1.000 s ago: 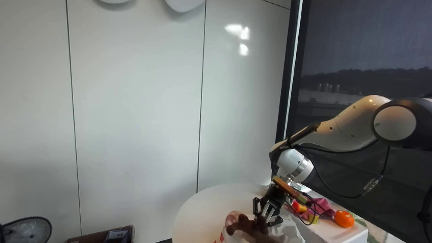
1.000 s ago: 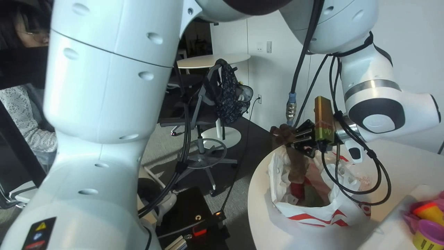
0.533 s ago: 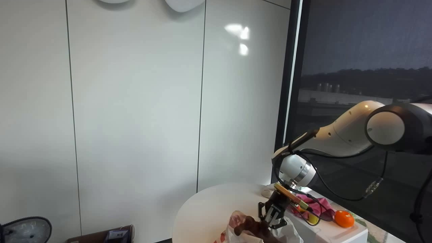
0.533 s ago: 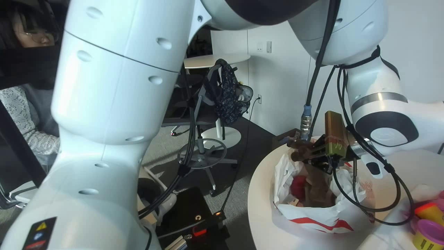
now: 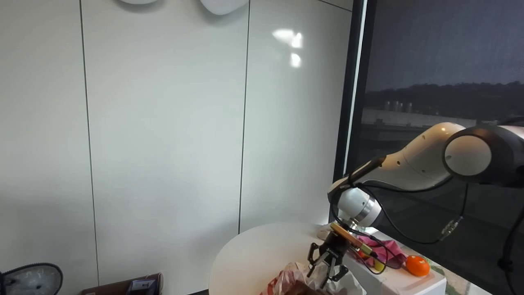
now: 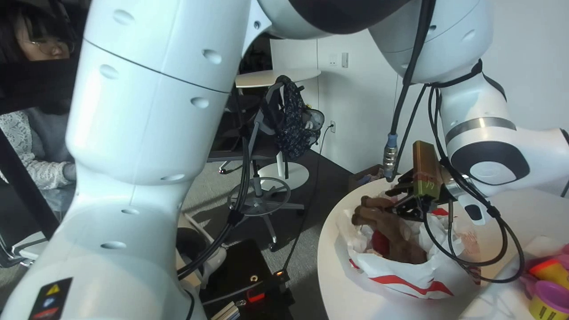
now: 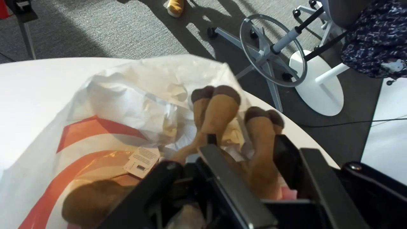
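Observation:
A brown plush toy (image 6: 393,233) with dark-tipped legs lies in the mouth of a white plastic bag (image 6: 404,282) with red stripes. My gripper (image 6: 392,202) is just above it, its jaws parted. In the wrist view, one plush leg (image 7: 262,156) shows in the gap between the fingers, and another pair of legs (image 7: 217,109) lies beyond the left finger. Whether the pads still brush the toy I cannot tell. A paper tag (image 7: 142,161) lies on the bag's striped side. The toy's lower part is hidden inside the bag, next to something red (image 6: 380,242).
The bag stands on a round white table (image 5: 241,258). Beside it, a white box top (image 5: 403,282) carries a pink cloth (image 5: 393,252), a round orange object (image 5: 417,265) and a yellow tub with a purple lid (image 6: 551,298). Black cables (image 6: 482,280) loop below the wrist.
My gripper first came lower over the bag with the toy, then its jaws parted. The toy has dropped lower into the bag's opening, and its legs are still close to the fingers.

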### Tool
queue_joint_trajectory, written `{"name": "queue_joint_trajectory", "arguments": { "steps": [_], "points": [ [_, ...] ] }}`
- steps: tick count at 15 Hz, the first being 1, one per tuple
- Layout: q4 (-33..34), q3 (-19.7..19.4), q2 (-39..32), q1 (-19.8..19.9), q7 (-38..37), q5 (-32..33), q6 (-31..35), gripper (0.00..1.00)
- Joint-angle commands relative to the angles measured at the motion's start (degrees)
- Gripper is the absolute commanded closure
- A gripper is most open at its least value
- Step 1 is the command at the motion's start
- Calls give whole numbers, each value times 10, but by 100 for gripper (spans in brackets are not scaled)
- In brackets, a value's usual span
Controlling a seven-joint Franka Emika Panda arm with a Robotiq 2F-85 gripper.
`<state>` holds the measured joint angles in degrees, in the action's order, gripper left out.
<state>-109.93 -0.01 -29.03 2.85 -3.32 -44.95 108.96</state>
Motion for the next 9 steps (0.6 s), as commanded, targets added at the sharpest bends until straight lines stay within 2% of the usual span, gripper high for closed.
{"name": "queue_joint_trajectory", "arguments": {
  "steps": [1, 3, 6, 9],
  "points": [
    [-16, 7, 55, 2, 12, -10, -12, 16],
    [-23, 2, 78, -6, 5, 13, -11, 1],
    [-54, 2, 106, -32, 1, 96, 12, 0],
    [-92, 21, 123, -59, 3, 168, 21, 0]
  ]
}}
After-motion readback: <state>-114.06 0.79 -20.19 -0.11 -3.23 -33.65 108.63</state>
